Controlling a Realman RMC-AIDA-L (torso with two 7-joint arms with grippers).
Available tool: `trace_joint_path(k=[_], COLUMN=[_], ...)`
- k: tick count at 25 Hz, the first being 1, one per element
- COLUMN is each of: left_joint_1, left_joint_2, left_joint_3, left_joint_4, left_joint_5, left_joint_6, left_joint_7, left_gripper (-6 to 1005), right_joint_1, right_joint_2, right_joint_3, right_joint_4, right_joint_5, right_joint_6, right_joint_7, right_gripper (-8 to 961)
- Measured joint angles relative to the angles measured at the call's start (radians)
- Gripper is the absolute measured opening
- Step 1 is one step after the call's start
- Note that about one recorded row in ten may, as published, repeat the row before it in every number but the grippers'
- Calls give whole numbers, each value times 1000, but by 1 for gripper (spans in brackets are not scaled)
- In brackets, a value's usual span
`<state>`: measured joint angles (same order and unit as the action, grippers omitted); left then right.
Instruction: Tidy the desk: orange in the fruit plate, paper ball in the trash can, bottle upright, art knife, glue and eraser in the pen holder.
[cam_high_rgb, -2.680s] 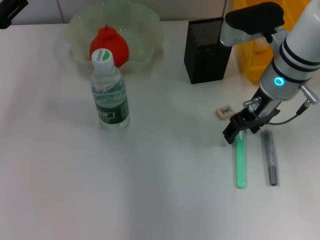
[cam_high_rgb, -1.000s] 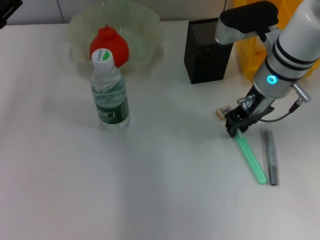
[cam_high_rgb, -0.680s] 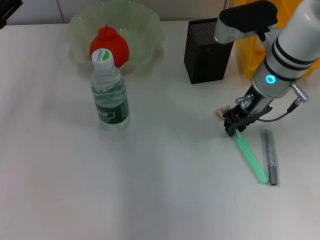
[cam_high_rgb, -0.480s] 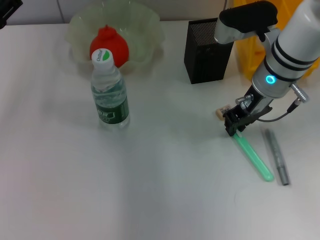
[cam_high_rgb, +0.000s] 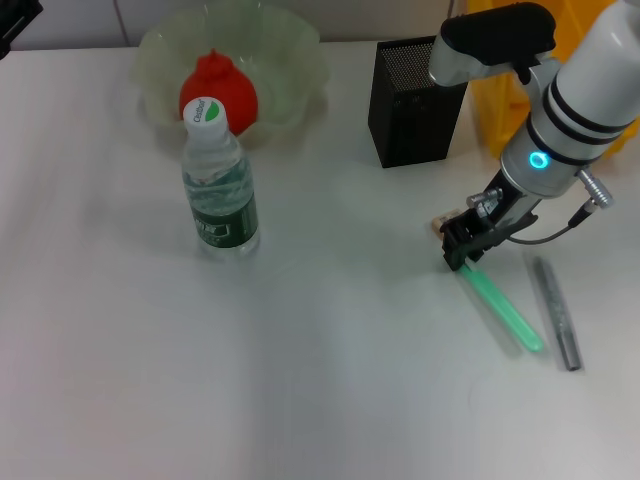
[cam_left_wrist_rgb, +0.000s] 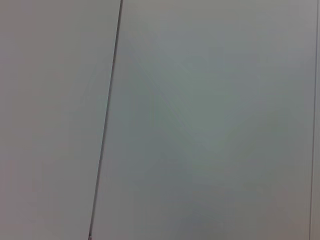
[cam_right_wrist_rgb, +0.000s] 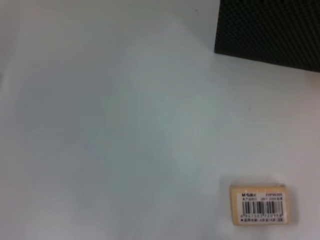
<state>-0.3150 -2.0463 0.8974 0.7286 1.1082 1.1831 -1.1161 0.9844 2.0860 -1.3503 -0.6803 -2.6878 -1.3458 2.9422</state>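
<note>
Your right gripper (cam_high_rgb: 460, 250) sits low on the worktop (cam_high_rgb: 330, 380), pinching the green glue stick's (cam_high_rgb: 503, 309) far end, just beside the eraser (cam_right_wrist_rgb: 258, 204).

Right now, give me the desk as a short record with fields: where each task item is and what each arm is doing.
orange: in the fruit plate
bottle: upright, in front of the plate
eraser: on the desk, by the right gripper
green stick: held just off the desk, upper end at the right gripper
grey stick: flat, beside the green one
pen holder: upright, behind the eraser
trash can: behind the right arm
left gripper: not in view
</note>
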Motion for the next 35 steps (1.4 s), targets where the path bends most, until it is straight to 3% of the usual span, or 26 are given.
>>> trace_joint_path(k=[5, 10, 16, 21, 24, 25, 27, 28, 29, 31, 35], left_joint_1=[1, 2, -4, -12, -15, -16, -16, -17, -17, -15, -10], left_joint_2=[0, 0, 0, 0, 0, -1, -5, -9, -9, -14, -16], left_joint_3=[0, -5, -9, -10, -10, -11, -16, -26, -26, -34, -45], left_joint_4=[0, 4, 7, 9, 9, 9, 6, 2, 2, 1, -9], left_joint_5=[-3, -5, -5, -5, -5, -5, -6, -7, -7, -7, -7], left_joint_6=[4, 5, 7, 5, 1, 1, 0, 0, 0, 0, 0], left_joint_7=[0, 1, 1, 1, 1, 3, 8, 14, 14, 16, 22], left_gripper=[671, 671, 671, 671, 671, 671, 671, 671, 671, 671, 670], right_joint_1=[-29, -72, -143, -232, -300, -300, -325, -331, -331, -322, -317], right_joint_2=[-6, -18, -44, -43, -16, -16, -5, -2, -2, -2, -2], right_joint_3=[73, 285, 425, 485, 506, 506, 503, 499, 499, 503, 504], right_joint_4=[-21, -55, -99, -116, -93, -93, -56, 20, 20, 139, 203], right_joint_5=[45, 99, 215, 507, 783, 783, 940, 1092, 1092, 1285, 1422], right_joint_6=[-12, -83, -136, -106, -22, -22, 18, 38, 38, 48, 69], right_joint_7=[-58, -174, -277, -524, -835, -835, -1024, -1197, -1197, -1430, -1589], right_gripper=[169, 169, 169, 168, 168, 168, 168, 168, 168, 168, 169])
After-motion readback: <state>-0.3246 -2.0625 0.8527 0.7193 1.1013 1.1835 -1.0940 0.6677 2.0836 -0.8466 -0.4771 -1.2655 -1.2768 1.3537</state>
